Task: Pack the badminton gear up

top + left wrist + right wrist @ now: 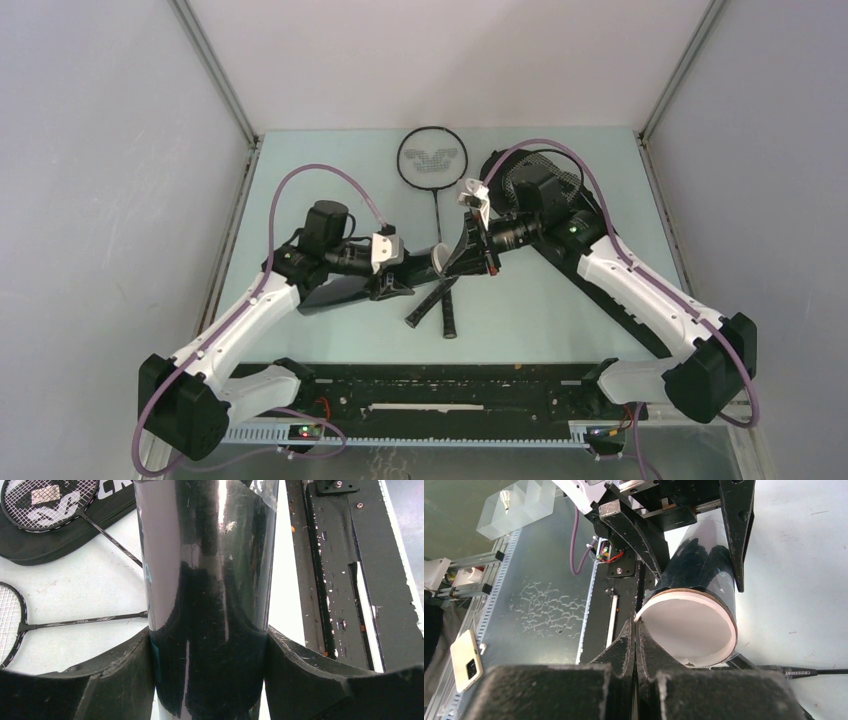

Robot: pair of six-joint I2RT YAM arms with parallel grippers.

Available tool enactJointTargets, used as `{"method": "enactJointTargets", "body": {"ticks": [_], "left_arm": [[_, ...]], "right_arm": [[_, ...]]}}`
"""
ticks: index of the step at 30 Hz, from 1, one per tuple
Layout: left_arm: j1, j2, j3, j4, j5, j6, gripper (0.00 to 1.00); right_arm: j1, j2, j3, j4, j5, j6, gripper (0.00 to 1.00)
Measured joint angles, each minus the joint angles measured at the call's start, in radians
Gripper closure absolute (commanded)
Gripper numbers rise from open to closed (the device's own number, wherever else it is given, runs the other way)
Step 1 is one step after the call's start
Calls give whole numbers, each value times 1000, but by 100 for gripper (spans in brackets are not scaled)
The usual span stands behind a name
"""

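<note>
The long black tube (345, 293) is lifted off the table at a slant, its open white-lined mouth (689, 625) facing right. My left gripper (400, 275) (209, 635) holds the tube (210, 580), with a finger pressed against each side. My right gripper (462, 255) (636, 625) is shut, its tips touching the rim of the tube's mouth. One black racket (430, 158) lies at the back centre. A second racket (545, 175) rests on the black bag (560, 235) under my right arm. Both rackets (47, 500) (10, 615) and the bag (65, 535) show in the left wrist view.
The two racket handles (435, 305) cross on the table just below the tube. A black rail (440, 385) runs along the near edge between the arm bases. Off the table lie a phone (466, 660) and a clear plastic box (519, 502). Grey walls close in the sides and back.
</note>
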Motion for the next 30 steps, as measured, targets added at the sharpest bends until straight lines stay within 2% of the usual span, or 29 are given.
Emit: {"method": "enactJointTargets", "body": {"ticks": [14, 30], "left_arm": [[-3, 0, 0, -51, -17, 87, 82], [-8, 0, 0, -53, -33, 95, 82]], "right_arm": [[0, 39, 17, -68, -47, -29, 100], [11, 43, 18, -68, -15, -29, 100]]}}
